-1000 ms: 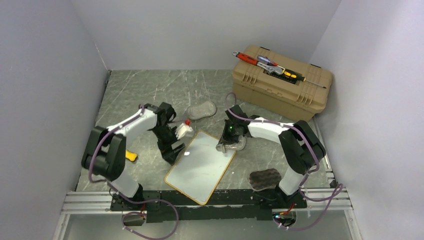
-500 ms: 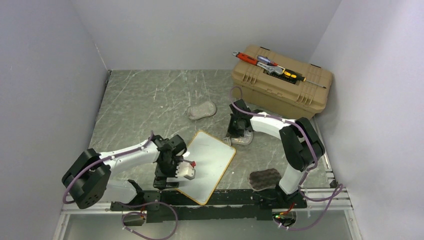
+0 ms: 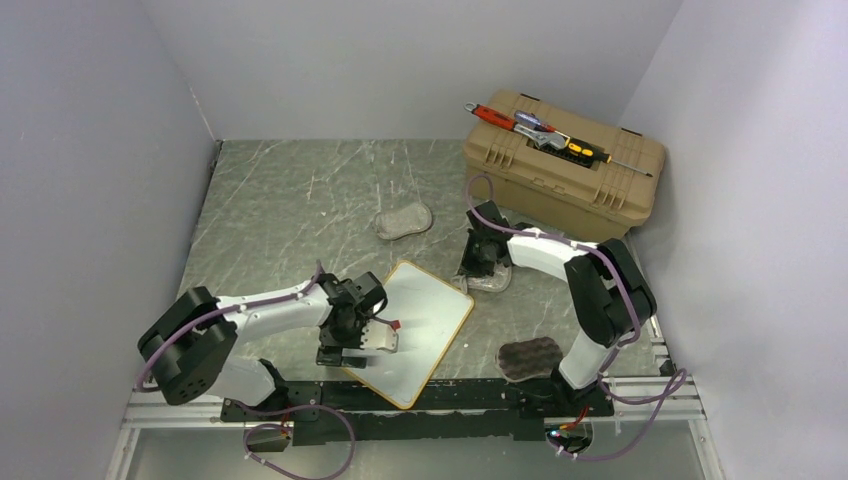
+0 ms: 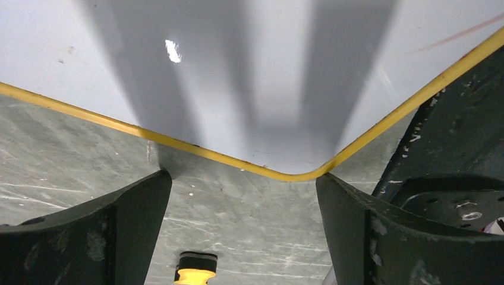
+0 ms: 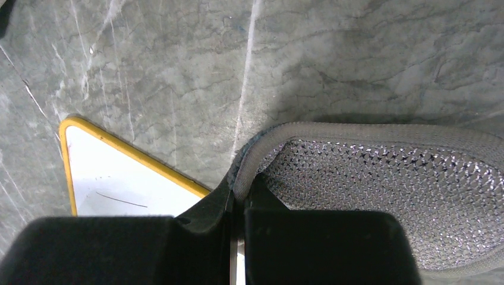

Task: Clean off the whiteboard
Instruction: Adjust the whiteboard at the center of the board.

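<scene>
Pinching the rim of a grey mesh pad [image 5: 386,196], the right gripper [image 3: 482,270] has its fingers [image 5: 315,249] pressed together on the fabric, and the pad lies flat on the tabletop [image 3: 290,200]. The whiteboard [image 3: 415,325] lies flat on the tabletop between the two arms, its long axis running from far-right to near-left. From the right fingers the board lies just to the left and nearer the bases; its far corner shows in the right wrist view, just beside the pad but apart from it. A thin dark stroke [image 5: 122,200] sits on that corner, and a faint reddish streak [image 4: 451,38] near the opposite end, so erasing looks unfinished. The left gripper [image 3: 352,348] hangs over the board's near-left corner with fingers [image 4: 119,225] spread wide and nothing between them; that rounded corner sits close to the right-hand finger in the left wrist view, whether touched or not I cannot tell. The left arm is nearer the board, but the right one carries the wiper; its next move would likely be a short slide to the right. The tan toolbox [image 3: 565,165] is well apart.
</scene>
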